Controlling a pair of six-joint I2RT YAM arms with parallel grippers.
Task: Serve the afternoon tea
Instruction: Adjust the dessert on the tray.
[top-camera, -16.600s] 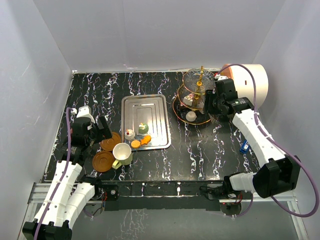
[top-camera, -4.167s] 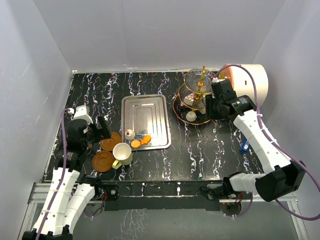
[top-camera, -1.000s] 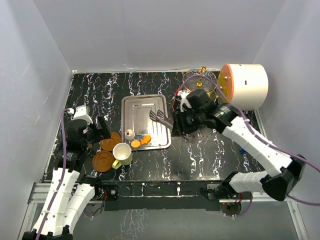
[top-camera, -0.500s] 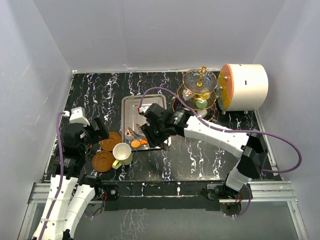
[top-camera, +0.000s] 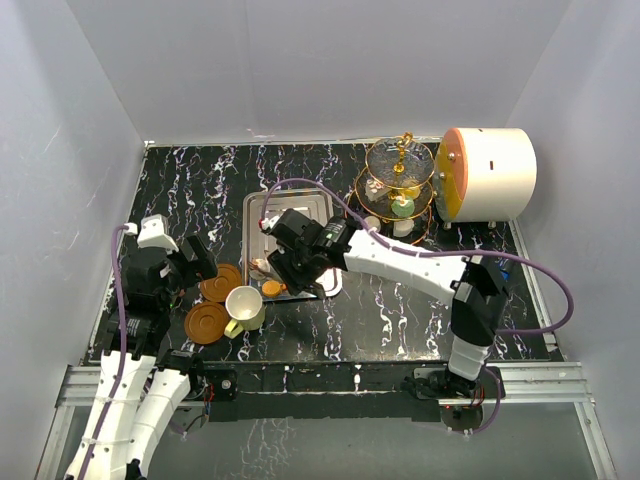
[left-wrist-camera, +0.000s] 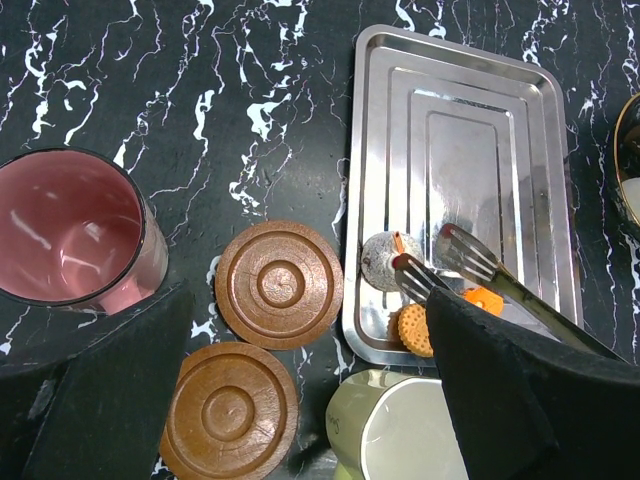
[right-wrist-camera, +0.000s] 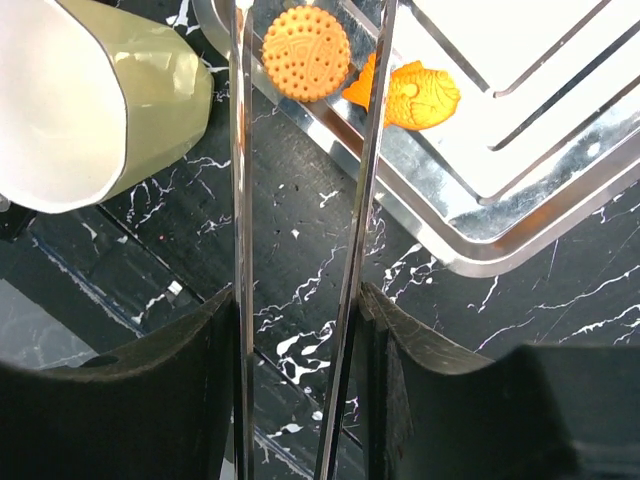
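My right gripper (top-camera: 300, 262) (right-wrist-camera: 300, 310) is shut on steel tongs (right-wrist-camera: 240, 180), whose tips (left-wrist-camera: 440, 262) hang over the steel tray's near left corner. Under them lie a white cake (left-wrist-camera: 384, 260), a round orange biscuit (right-wrist-camera: 306, 52) and an orange fish-shaped cake (right-wrist-camera: 412, 95). The three-tier glass stand (top-camera: 400, 160) at the back right holds a green cake (top-camera: 402, 207) and white ones. My left gripper (top-camera: 185, 268) (left-wrist-camera: 308, 300) is open and empty above two brown saucers (left-wrist-camera: 279, 284) (left-wrist-camera: 228, 410), between the maroon cup (left-wrist-camera: 70, 240) and the cream cup (left-wrist-camera: 400, 430).
The steel tray (top-camera: 290, 212) lies mid-table. The big white cylinder with the orange end (top-camera: 490, 172) stands at the back right beside the stand. White walls close in the black marbled table (top-camera: 200, 190) on three sides.
My right arm has swung with the tongs from the stand across to the tray's near left corner. The green cake that lay on the tray now sits on the stand. My left arm has barely moved.
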